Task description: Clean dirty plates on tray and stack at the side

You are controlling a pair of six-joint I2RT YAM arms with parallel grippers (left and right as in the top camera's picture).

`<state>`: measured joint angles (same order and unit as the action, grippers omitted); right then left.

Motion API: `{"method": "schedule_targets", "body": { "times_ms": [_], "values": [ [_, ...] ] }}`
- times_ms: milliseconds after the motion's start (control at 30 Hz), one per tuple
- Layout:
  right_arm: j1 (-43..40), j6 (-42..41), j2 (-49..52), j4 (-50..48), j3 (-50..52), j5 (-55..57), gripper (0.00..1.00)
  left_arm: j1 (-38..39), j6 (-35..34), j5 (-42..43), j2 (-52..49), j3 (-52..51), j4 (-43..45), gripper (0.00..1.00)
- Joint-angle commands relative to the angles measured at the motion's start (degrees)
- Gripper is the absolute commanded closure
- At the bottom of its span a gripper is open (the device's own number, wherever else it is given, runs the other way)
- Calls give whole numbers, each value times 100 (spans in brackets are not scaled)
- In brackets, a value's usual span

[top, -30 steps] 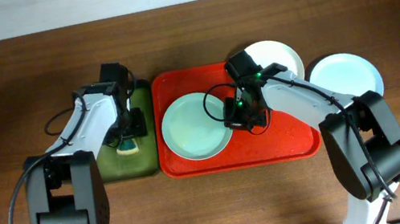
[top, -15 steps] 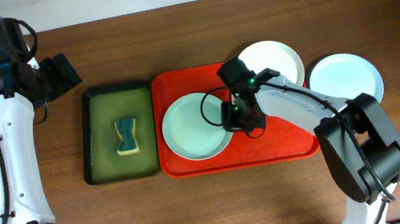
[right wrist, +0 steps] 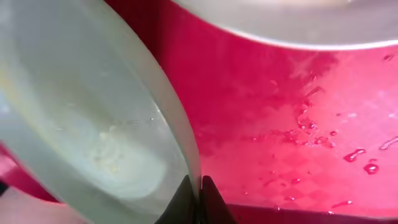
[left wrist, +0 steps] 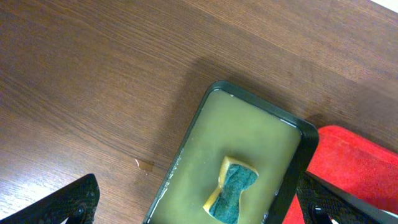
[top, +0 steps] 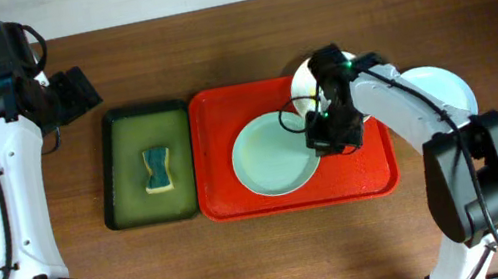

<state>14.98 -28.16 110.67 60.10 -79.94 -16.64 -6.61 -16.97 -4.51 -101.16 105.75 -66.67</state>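
While the left end effector [top: 77, 91] hangs withdrawn over the far-left worktop [top: 249, 261], the overhead view shows the pale blue-green plate [top: 273, 161] slid rightward across the red tray [top: 223, 195] since half a second ago. The right end effector [top: 327, 134] is at its right rim, near a white plate [top: 303, 85] and a second pale plate [top: 445, 86]. From the left wrist, that end effector is spread wide, empty, above the green tray [left wrist: 249, 143] and sponge [left wrist: 233, 190], so wiping seems finished. From the right wrist, the end effector is clamped on the plate's thin rim above the wet tray, so stacking looks begun.
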Motion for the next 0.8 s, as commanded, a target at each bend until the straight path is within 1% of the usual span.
{"method": "schedule_targets", "body": {
  "times_ms": [0, 33, 100, 200, 267, 333, 433, 467, 500, 533, 633, 767],
  "values": [
    [-33, 184, -131, 564, -931, -98, 96, -20, -57, 22, 0, 24, -7, 0],
    [7, 181, -131, 798, -1283, -96, 96, -20, -57, 22, -2, 24, -9, 1],
    [164, 179, -131, 890, -1690, -94, 96, -20, -57, 22, 0, 24, -9, 1],
    [640, -133, -129, 214, -1790, -50, 96, -20, -57, 22, 0, 24, -7, 1],
    [1169, -428, -129, -511, -1790, 271, 96, -20, -57, 22, 0, 24, -9, 1],
    [1602, -431, -129, -892, -1790, 774, 96, -20, -57, 24, 0, 24, -9, 1],
    [2378, -424, -129, -1222, -1790, 2269, 96, -20, -57, 22, 0, 24, -9, 1],
    [2636, -354, -129, -1259, -1790, 2776, 96, -20, -57, 22, 0, 24, -9, 1],
    [2846, -98, -129, -1344, -1790, 3045, 96, -20, -57, 22, 0, 24, -9, 1],
    [2981, 227, -129, -1488, -1790, 3051, 96, -20, -57, 22, 0, 24, -9, 1],
    [3375, 719, -129, -1797, -1790, 3571, 96, -20, -57, 24, -2, 24, -9, 1],
    [3950, 1298, -131, -1862, -1790, 4564, 96, -20, -57, 22, 0, 24, -9, 1]
  ]
}}
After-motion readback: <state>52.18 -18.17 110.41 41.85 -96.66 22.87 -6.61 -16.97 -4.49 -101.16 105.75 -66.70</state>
